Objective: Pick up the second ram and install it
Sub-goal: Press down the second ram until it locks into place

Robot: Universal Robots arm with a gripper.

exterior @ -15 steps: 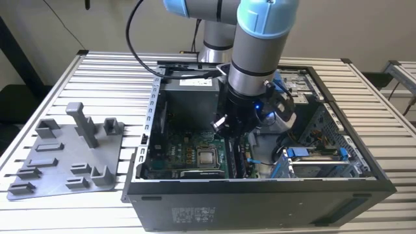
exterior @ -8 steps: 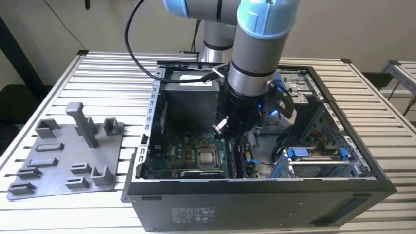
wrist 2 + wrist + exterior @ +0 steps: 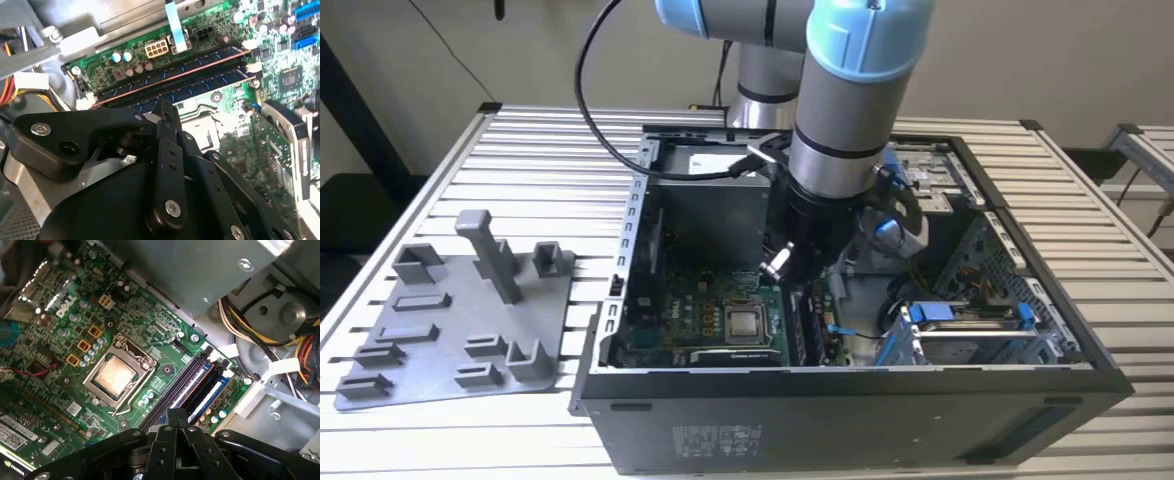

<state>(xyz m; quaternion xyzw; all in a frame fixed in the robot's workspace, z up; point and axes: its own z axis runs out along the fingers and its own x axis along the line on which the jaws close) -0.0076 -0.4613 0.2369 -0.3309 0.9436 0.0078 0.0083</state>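
Slatted metal table [image 3: 520, 140] carries open computer case [image 3: 854, 410], grey fixture plate [image 3: 454, 330].

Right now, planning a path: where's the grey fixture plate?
The grey fixture plate lies on the slatted table at the exterior view's left, beside the open computer case.

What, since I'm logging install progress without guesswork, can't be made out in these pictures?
1. Whether the gripper holds anything: in both wrist views its own black linkage covers the spot.
2. The near ends of the memory slots: first wrist view, hidden behind the gripper.
3. Where the gripper meets the motherboard: exterior view, the arm stands in front.
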